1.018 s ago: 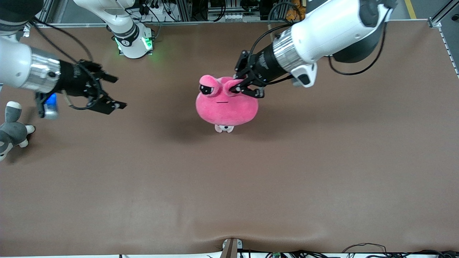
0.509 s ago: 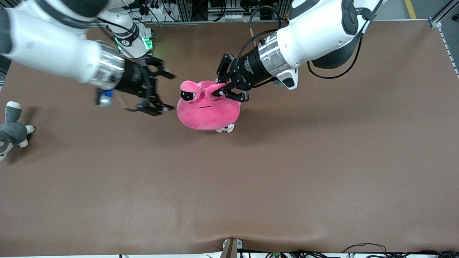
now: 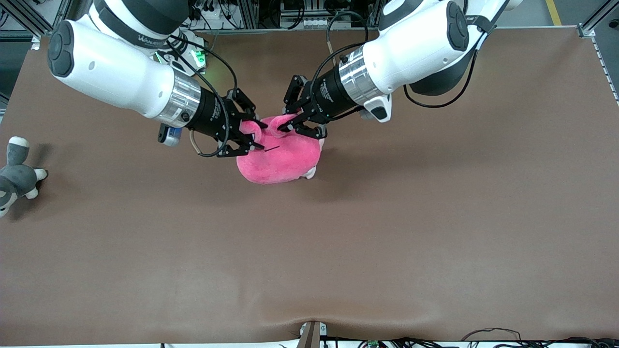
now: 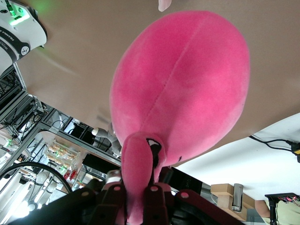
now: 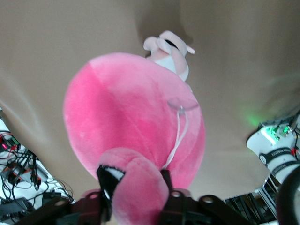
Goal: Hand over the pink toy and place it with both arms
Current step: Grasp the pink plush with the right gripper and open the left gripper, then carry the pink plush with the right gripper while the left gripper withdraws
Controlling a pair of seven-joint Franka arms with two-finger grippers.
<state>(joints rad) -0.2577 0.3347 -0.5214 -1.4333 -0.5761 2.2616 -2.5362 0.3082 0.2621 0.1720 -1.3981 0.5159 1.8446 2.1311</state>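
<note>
While my left gripper [image 3: 293, 126] pinches one bulging eye and my right gripper closes around the other, the hot-pink round plush toy [image 3: 283, 157] hangs plump and smooth.

Even, bright overhead light, soft diffuse shadows on the brown table [image 3: 387, 232] beneath the pink toy [image 3: 280, 159] and arms, green indicator glow near a robot base [image 3: 196, 57], right wrist view blurred, wide-angle edge bending.

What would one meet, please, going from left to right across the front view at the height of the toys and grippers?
Grey-and-white plush animal → right gripper → hot-pink round plush toy → left gripper, clamped on the toy's eye bulge.
</note>
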